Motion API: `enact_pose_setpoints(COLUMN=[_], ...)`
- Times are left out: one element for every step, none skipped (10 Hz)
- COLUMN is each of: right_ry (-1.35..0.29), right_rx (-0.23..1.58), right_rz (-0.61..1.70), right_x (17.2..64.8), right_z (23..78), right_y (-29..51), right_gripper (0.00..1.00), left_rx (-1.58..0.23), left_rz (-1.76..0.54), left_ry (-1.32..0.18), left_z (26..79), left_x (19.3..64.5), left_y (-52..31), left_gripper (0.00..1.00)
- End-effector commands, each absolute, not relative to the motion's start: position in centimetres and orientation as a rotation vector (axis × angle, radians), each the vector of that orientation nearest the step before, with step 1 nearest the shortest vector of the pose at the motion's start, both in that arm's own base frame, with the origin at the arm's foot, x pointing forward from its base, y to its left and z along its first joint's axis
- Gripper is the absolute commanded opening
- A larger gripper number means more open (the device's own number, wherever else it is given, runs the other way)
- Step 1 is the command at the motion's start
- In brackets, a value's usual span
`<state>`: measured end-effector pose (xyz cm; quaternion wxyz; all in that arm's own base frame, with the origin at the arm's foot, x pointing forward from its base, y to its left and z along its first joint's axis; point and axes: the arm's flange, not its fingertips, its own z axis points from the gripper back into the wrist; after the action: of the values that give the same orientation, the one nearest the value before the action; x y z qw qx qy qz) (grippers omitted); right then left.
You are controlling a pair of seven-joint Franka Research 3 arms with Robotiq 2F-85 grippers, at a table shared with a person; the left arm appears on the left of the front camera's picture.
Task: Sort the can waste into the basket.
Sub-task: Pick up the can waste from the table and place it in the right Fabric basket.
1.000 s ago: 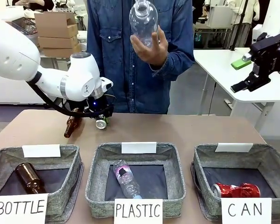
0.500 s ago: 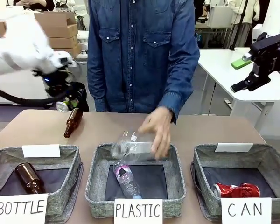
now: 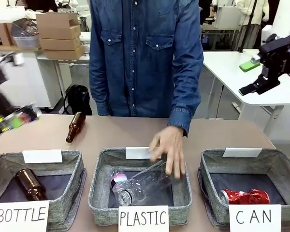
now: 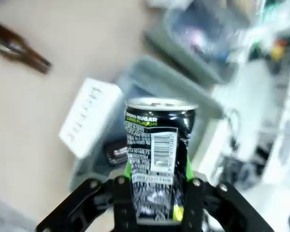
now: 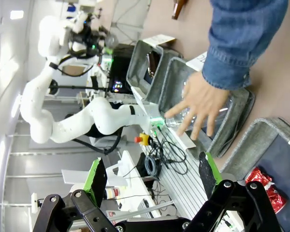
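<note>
dark can (image 4: 157, 130) pinched in my left gripper (image 4: 157, 169)
it lies on its side in the grip; my right gripper (image 5: 151, 175) is spread wide, holding nothing; a red can (image 3: 245, 197) lies in the can basket (image 3: 285, 162).

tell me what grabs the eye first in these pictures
A person's hand spreads over the middle basket signed PLASTIC, right by a clear bottle lying in it. In the left wrist view, the left tool is shut on a dark can with a barcode. A crushed red can lies in the basket signed CAN at the right.
</note>
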<state>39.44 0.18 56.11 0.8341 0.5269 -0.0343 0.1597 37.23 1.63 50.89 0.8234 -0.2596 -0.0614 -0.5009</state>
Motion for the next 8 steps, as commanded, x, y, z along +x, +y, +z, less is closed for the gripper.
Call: enact_pose_setpoints(right_ry=[-0.077,-0.077,-0.077,-0.077,-0.077,-0.077,-0.077,-0.077], right_rx=[1.117,1.117,1.117,1.117,1.117,1.117,1.117,1.117], right_rz=[0.361,0.361,0.361,0.361,0.361,0.361,0.361,0.361], right_x=[39.4,39.4,39.4,39.4,39.4,39.4,39.4,39.4], right_z=[56.2,56.2,56.2,56.2,56.2,56.2,56.2,56.2], right_y=[0.0,0.0,0.0,0.0,0.0,0.0,0.0,0.0], right_gripper=[1.0,1.0,1.0,1.0,1.0,1.0,1.0,1.0], left_rx=[-0.43,-0.372,-0.375,-0.447,-0.371,-0.371,-0.371,-0.371], left_rz=[-1.391,-1.441,-1.449,-1.275,-1.435,-1.435,-1.435,-1.435], left_ry=[-0.205,-0.298,-0.422,-0.63,-0.237,-0.237,-0.237,-0.237], left_z=[49.6,49.1,49.0,49.8,49.5,49.5,49.5,49.5], left_x=[31.3,28.7,27.2,28.1,28.9,28.9,28.9,28.9], left_y=[0.8,0.2,-0.3,-0.6,0.3,0.3,0.3,0.3], left_gripper=[0.0,0.0,0.0,0.0,0.0,0.0,0.0,0.0])
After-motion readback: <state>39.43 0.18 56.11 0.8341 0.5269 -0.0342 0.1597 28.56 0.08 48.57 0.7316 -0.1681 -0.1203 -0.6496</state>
